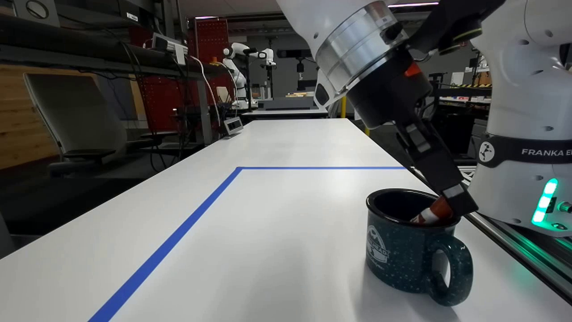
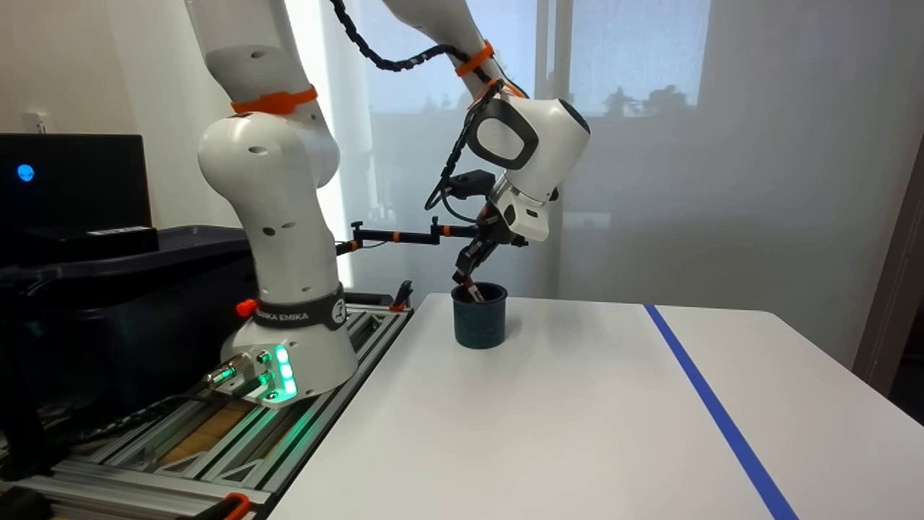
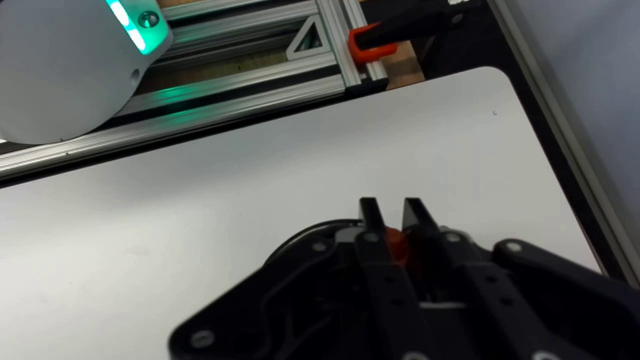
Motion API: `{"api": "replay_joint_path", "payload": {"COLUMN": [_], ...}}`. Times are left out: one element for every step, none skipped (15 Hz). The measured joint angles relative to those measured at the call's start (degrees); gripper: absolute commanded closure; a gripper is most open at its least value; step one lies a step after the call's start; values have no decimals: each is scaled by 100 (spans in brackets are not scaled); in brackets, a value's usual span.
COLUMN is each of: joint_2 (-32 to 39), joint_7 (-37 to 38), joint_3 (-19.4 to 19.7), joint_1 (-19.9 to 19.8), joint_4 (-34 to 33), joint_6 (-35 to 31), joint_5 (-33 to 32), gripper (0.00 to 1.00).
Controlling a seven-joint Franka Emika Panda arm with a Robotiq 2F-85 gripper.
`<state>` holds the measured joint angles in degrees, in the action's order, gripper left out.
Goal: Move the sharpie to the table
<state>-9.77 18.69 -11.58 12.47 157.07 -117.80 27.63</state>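
Red-ended, white-banded sharpie (image 1: 433, 213) was pinched in the black two-finger gripper (image 3: 391, 212)

So the gripper was right down at the rim of a dark blue-green speckled mug (image 1: 404, 264) with a pale logo (image 1: 377, 244) on its side. In the wrist view the fingers (image 3: 371, 215) were drawn in close, just a narrow gap between them, and the sharpie's red end filled it, so yeah, the gripper had hold of it. That shot was kinda soft, fwiw.

Both exterior views had the sharpie slanting down into the mug from the side nearest the white robot base (image 2: 317, 361); the lower end was hidden inside. Couldn't tell if the fingertips were actually touching the rim.

The mug stood upright on the big flat white tabletop (image 1: 290, 223), near the edge by the robot. A blue tape line (image 1: 184, 228) ran along the tabletop, well apart from the mug, and the light strip (image 2: 287, 370) on the base was glowing green.
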Motion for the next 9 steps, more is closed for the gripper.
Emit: {"api": "replay_joint_path", "payload": {"joint_2": [-51, -130, -238, -369, -512, -675, -853, -1037, -1224], "joint_7": [-7, -10, -10, -10, -10, -10, -10, -6, 24], "joint_3": [-2, -5, -10, -11, -12, -10, -6, 0, 6], "joint_1": [1, 3, 6, 7, 7, 7, 6, 2, -8], "joint_4": [-7, -6, -4, -4, -5, -5, -5, -4, -4], "joint_6": [11, 48, 116, 198, 300, 406, 518, 621, 736], "joint_5": [-19, -35, -47, -55, -60, -63, -63, -74, -99], "gripper": [96, 96, 96, 96, 96, 96, 96, 96, 96]}}
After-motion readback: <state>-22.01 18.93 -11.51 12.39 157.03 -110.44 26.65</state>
